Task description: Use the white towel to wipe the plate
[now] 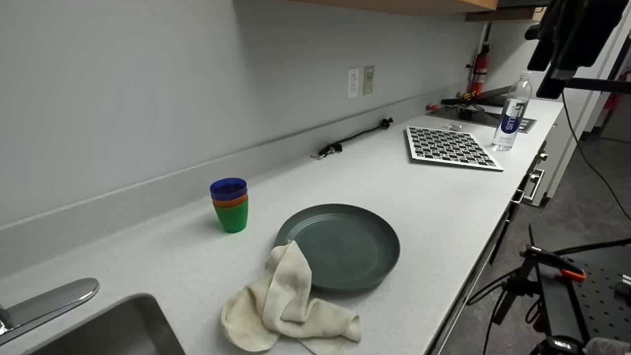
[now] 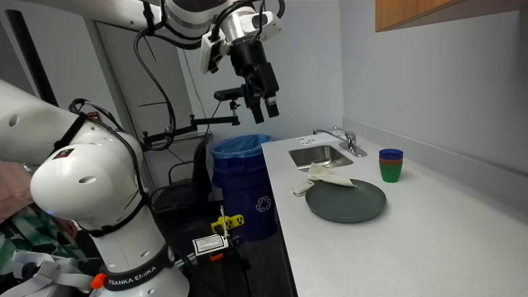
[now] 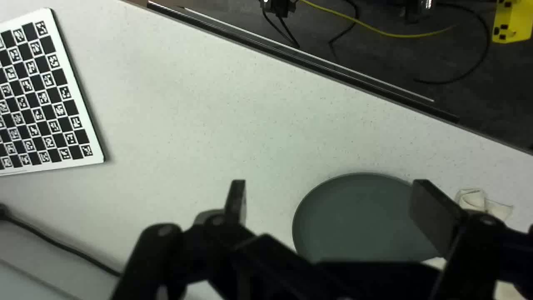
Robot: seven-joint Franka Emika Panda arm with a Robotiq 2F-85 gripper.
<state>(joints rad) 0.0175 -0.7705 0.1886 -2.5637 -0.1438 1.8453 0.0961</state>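
1. Pincer hangs high in an exterior view, and we see its tips angled downward, well above the tabletop.
2. Its fingers stand wide apart, as the wrist view shows us; between them we look onto part of the plate and the pale tabletop.
3. Behind it we follow the white robot arm, which fills much of the left in an exterior view.
4. Lower down, we have the dark green plate lying flat on the tabletop in both exterior views.
5. Against it we find the white towel, crumpled, one part resting over the plate's rim and the remainder on the tabletop, on the side nearer the sink.
6. Toward the wall we see nested cups, blue, orange and green from the top down, upright near the plate.
7. Beside the sink we make out a faucet.
8. Farther along the tabletop, away from the sink, we note a checkered board, a bottle upright just beside it, and a black cable by the wall.
9. Beyond the tabletop's edge we see a blue recycling bin.
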